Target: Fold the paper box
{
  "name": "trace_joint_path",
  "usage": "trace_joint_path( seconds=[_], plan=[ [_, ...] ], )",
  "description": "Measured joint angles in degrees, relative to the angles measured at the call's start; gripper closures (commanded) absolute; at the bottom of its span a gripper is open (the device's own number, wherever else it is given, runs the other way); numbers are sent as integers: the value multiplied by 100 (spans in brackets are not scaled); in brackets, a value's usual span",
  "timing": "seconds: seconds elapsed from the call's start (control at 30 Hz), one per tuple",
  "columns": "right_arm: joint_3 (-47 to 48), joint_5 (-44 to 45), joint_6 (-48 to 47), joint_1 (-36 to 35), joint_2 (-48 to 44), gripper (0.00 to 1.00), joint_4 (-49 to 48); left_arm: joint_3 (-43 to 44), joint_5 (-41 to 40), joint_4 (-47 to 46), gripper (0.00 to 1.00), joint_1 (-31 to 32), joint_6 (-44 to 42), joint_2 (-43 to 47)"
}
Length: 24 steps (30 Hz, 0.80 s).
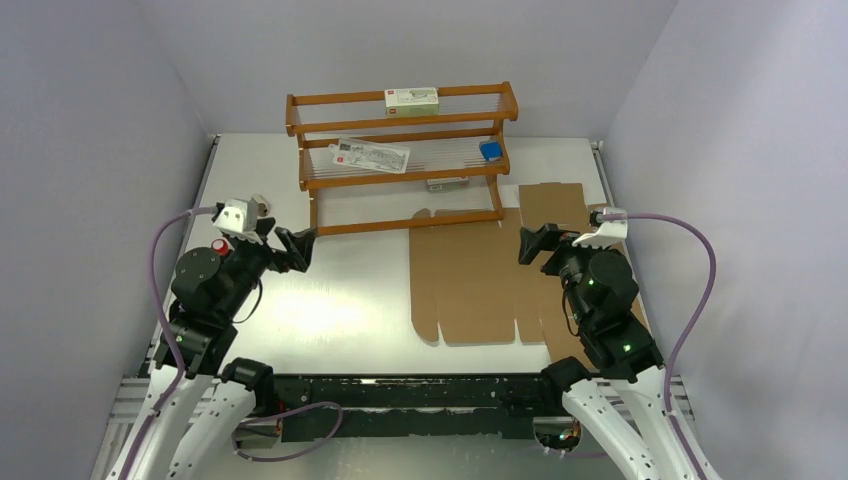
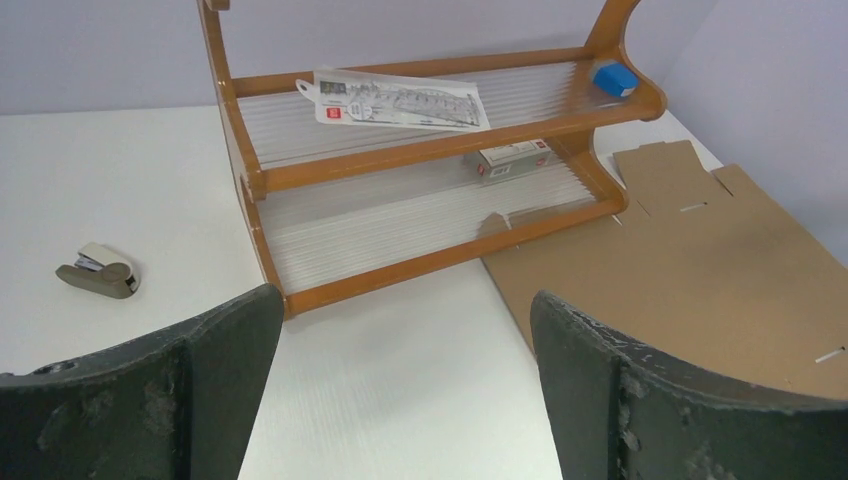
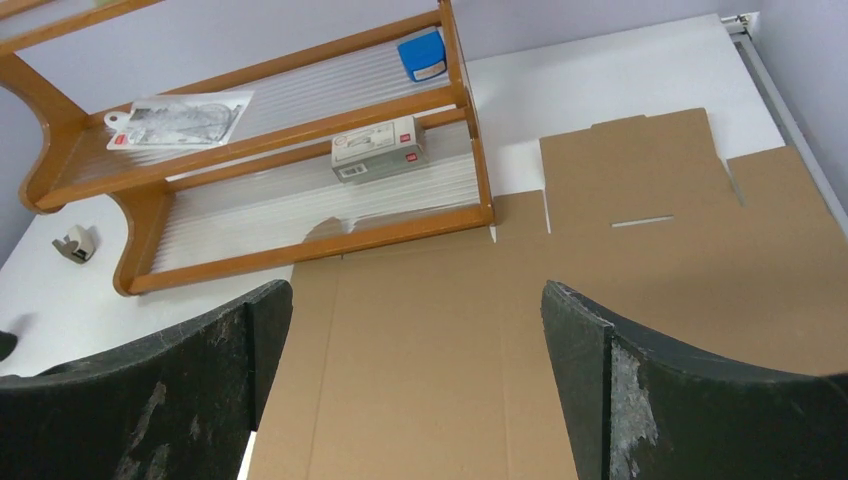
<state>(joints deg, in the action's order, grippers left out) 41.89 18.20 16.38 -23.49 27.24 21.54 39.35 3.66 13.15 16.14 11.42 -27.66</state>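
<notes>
**A:** Where's the paper box [image 1: 480,280]?

**B:** It lies flat and unfolded on the right half of the table [image 1: 340,310], under the right gripper [image 1: 533,244]. I'd say folding hasn't begun.

**A:** And the grippers?

**B:** Both gape wide and hold nothing. The left gripper [image 1: 296,247] hovers over bare table.

**A:** What's next?

**B:** Probably getting under a side flap and lifting it. The far edge sits against the wooden rack [image 1: 400,165], so the open room is to the left and near side.

No legible text. Red labels on flat packet [image 2: 400,100] and small box [image 3: 378,148], print too small.
</notes>
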Motion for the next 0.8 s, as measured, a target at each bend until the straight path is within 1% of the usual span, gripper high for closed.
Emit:
trace_joint_path(
  seconds=[0.33,0.57,0.67,0.8],
  plan=[
    [-24,22,2,0,-184,0,-111,-7,376,-57,2,-9,125,-297],
    [-101,24,35,0,-184,0,-114,-11,603,-210,2,-9,291,-673],
    [-203,20,57,0,-229,0,-129,-11,688,-308,2,-9,461,-942],
    [-361,4,85,0,-363,0,-170,-11,817,-490,2,74,820,-1587]
  ],
)
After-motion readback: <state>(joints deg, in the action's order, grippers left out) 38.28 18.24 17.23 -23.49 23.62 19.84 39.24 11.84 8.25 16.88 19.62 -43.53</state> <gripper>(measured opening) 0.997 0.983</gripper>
